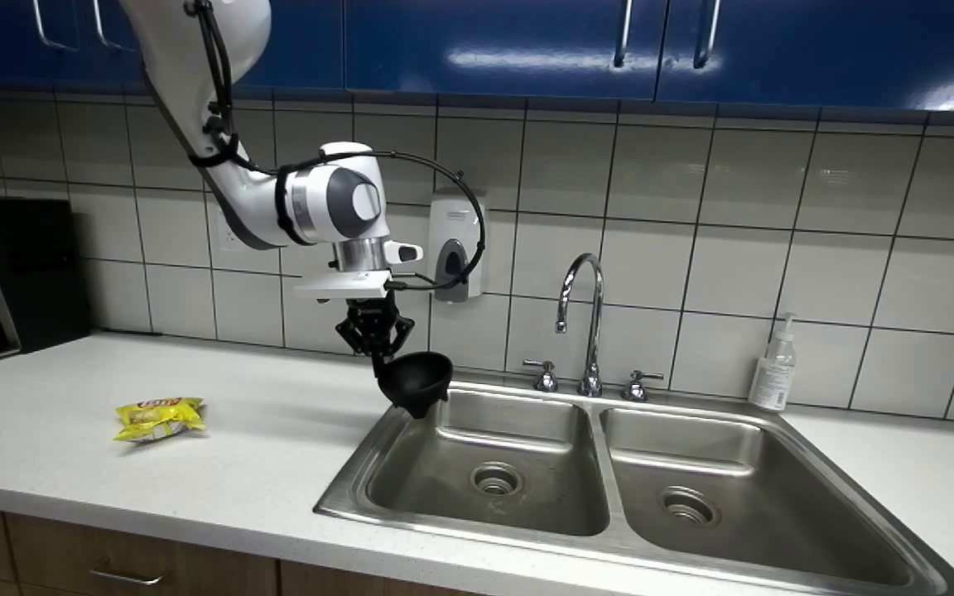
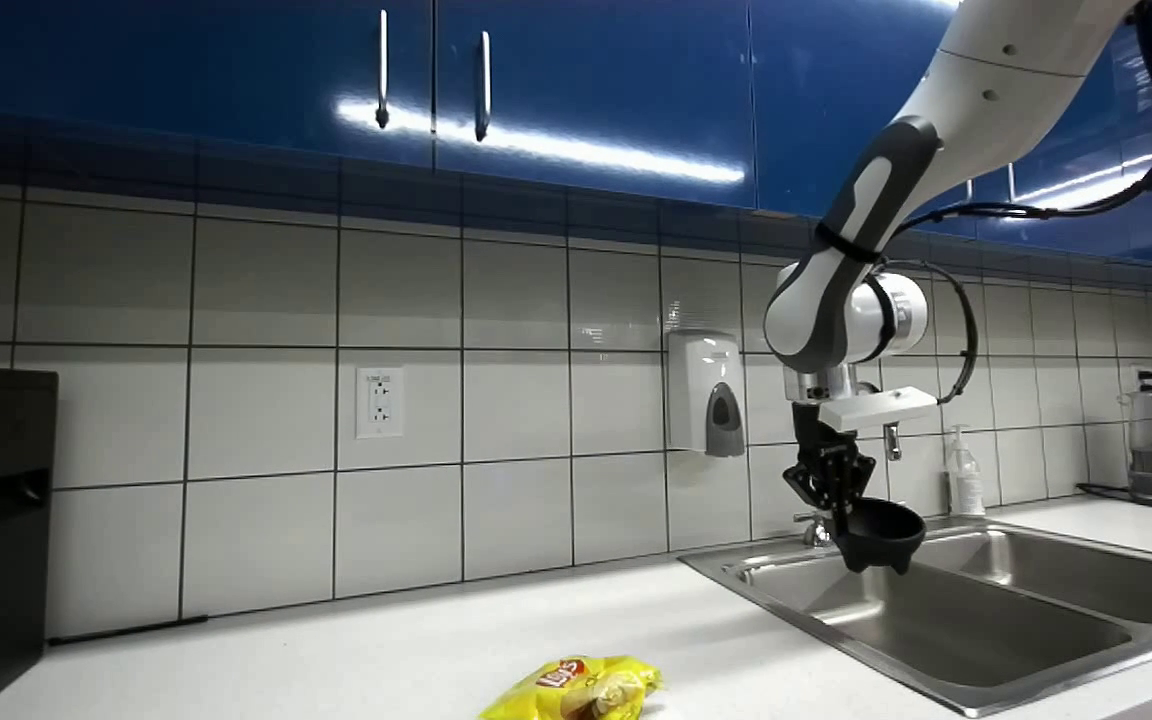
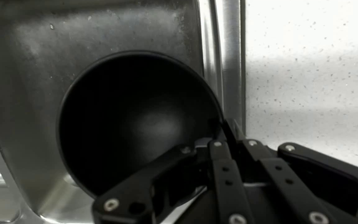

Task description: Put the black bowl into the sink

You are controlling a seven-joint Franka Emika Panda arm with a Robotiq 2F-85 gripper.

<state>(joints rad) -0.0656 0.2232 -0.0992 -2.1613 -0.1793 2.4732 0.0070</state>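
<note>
The black bowl point(image 1: 416, 381) hangs in the air at the left basin's back left corner in an exterior view. It also shows above the sink's back edge in an exterior view point(image 2: 881, 535). My gripper point(image 1: 378, 364) is shut on the bowl's rim, with the bowl out to one side of the fingers; it also shows there point(image 2: 840, 520). In the wrist view the fingers point(image 3: 224, 129) pinch the rim of the bowl point(image 3: 129, 118), whose open side faces the camera. The steel sink point(image 1: 601, 463) has two basins; it also shows in an exterior view point(image 2: 976, 690).
A yellow chip bag point(image 1: 160, 418) lies on the white counter point(image 1: 278, 463). A faucet point(image 1: 591, 331) stands behind the basins. A soap bottle point(image 1: 773, 372) stands at the sink's back corner. A wall dispenser point(image 1: 455, 248) hangs behind the arm. A coffee maker point(image 1: 17, 273) stands on the counter.
</note>
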